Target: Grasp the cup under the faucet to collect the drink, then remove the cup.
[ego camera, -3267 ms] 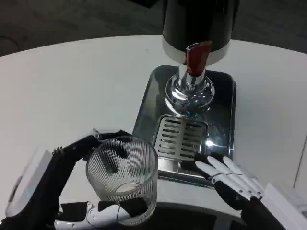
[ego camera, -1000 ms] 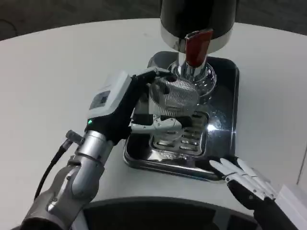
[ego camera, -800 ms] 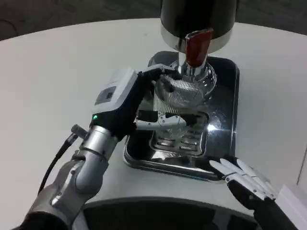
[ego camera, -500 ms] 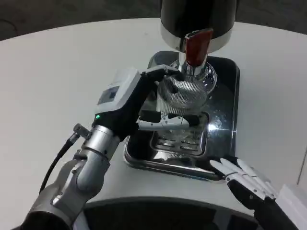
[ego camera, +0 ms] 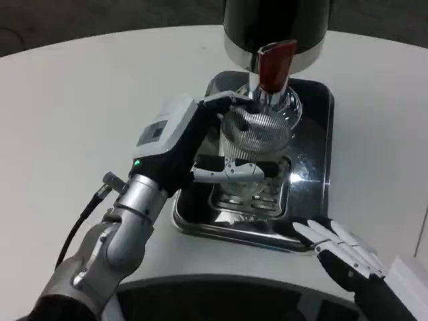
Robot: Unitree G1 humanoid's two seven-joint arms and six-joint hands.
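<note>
A ribbed clear glass cup (ego camera: 253, 144) stands upright over the grate of the drip tray (ego camera: 314, 167), right under the chrome faucet with its red lever (ego camera: 273, 65). My left hand (ego camera: 194, 150) grips the cup from its left side, fingers wrapped round the front and back. The black dispenser body (ego camera: 277, 27) rises behind. My right hand (ego camera: 341, 254) hovers near the tray's front right corner, fingers spread, holding nothing. I cannot tell whether any liquid is in the cup.
The shiny metal tray sits on a white round table (ego camera: 80, 114). A black cable (ego camera: 80, 224) runs along my left forearm. The table's front edge curves just below my arms.
Since 3.3 s ago my left hand carried the cup from the table's front up onto the tray. Over the last second it slid the cup slightly right, under the faucet. The right hand stayed put.
</note>
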